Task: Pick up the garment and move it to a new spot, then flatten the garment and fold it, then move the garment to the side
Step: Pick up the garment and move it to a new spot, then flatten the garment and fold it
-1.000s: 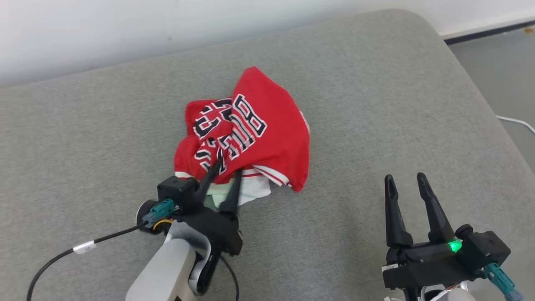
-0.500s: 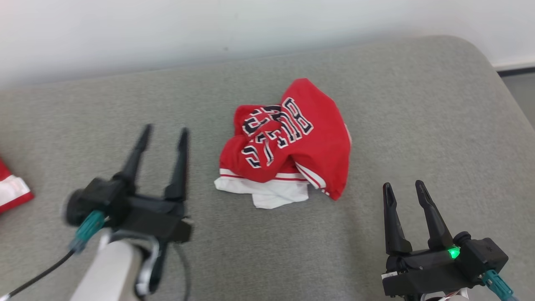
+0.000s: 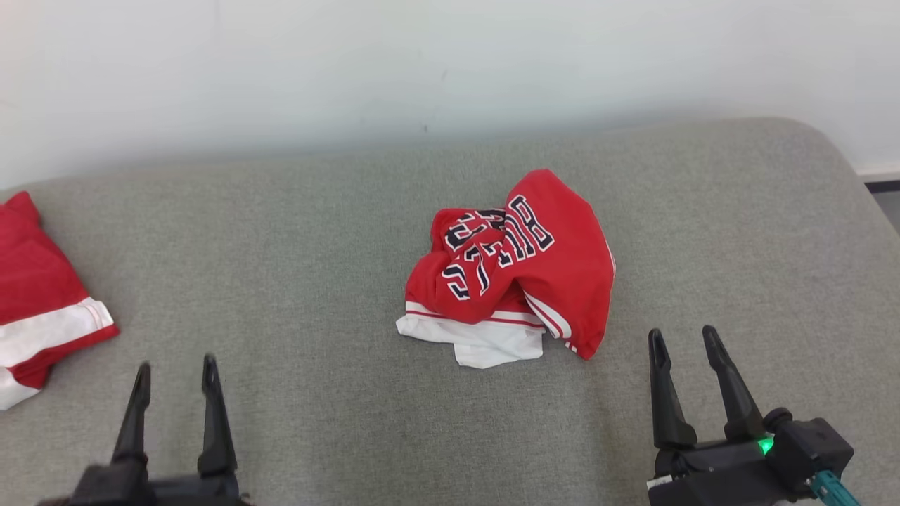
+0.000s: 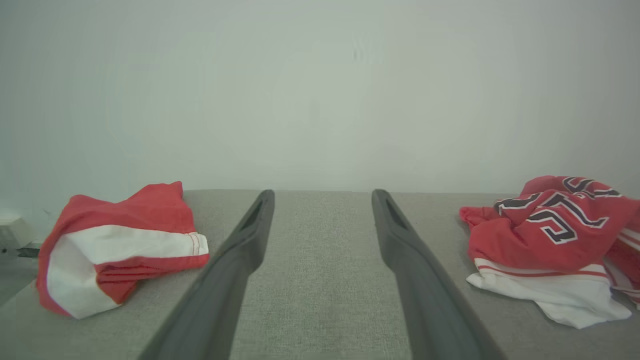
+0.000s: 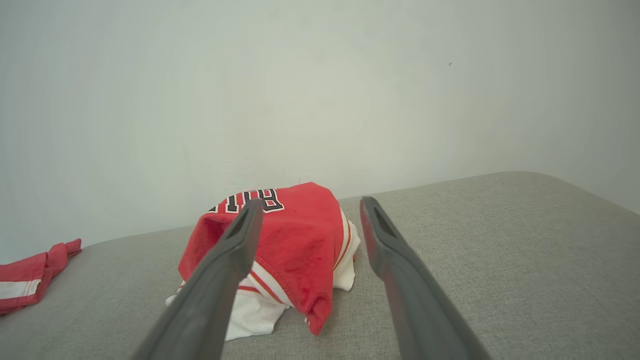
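Note:
The garment (image 3: 517,270) is a red jersey with dark lettering and white trim, lying crumpled in a heap at the middle of the grey cushioned surface (image 3: 316,281). It shows at the right in the left wrist view (image 4: 555,235) and ahead in the right wrist view (image 5: 295,240). My left gripper (image 3: 176,371) stands open at the lower left, well clear of the heap, with nothing between its fingers. My right gripper (image 3: 683,339) is open at the lower right, a short way from the garment's near right corner, empty as well.
A second red and white cloth (image 3: 39,295) lies at the surface's left edge, also in the left wrist view (image 4: 120,240). A pale wall (image 3: 450,63) runs behind. The surface rounds off at the far right corner (image 3: 830,154).
My left gripper opened, let go of the garment and drew back to the lower left. The camera turned and tilted, so the heap sits further right and lower. The right gripper moved a little.

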{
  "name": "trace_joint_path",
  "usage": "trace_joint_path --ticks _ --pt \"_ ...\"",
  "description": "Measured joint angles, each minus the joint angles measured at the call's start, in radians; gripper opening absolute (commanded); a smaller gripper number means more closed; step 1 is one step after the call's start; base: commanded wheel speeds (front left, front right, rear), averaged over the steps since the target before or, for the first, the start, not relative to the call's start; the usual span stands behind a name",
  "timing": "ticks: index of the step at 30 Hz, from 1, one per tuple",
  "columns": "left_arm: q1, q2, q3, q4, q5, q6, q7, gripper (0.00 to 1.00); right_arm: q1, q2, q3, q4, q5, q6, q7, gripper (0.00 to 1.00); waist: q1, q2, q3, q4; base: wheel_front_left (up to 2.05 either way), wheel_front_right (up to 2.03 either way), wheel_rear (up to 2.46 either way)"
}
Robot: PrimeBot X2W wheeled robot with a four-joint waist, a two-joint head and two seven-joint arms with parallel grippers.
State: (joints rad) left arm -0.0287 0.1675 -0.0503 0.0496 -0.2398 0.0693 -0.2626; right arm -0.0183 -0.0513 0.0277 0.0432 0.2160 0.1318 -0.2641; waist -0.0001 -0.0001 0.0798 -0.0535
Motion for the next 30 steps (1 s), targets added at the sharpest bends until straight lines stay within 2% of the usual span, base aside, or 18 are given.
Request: trace_joint_path --ticks 11,21,30 --pt "0.122 -0.079 0.049 0.012 0.112 -0.101 0.000 1.00 0.055 0.000 -0.014 0.036 -0.026 0.000 0.000 1.00 0.0000 0.0001 -0.049 0.012 0.00 0.00 0.00" --pt "0.143 -0.106 0.059 0.050 0.160 -0.124 0.000 1.00 0.099 0.000 0.000 0.089 -0.041 0.000 0.000 1.00 0.0001 0.0001 -0.061 0.021 0.00 0.00 0.00" --pt "0.155 -0.114 0.056 0.097 0.161 -0.136 0.000 1.00 0.106 0.000 0.001 0.109 -0.042 0.000 0.000 1.00 0.0001 0.0001 -0.062 0.030 0.00 0.00 0.00"
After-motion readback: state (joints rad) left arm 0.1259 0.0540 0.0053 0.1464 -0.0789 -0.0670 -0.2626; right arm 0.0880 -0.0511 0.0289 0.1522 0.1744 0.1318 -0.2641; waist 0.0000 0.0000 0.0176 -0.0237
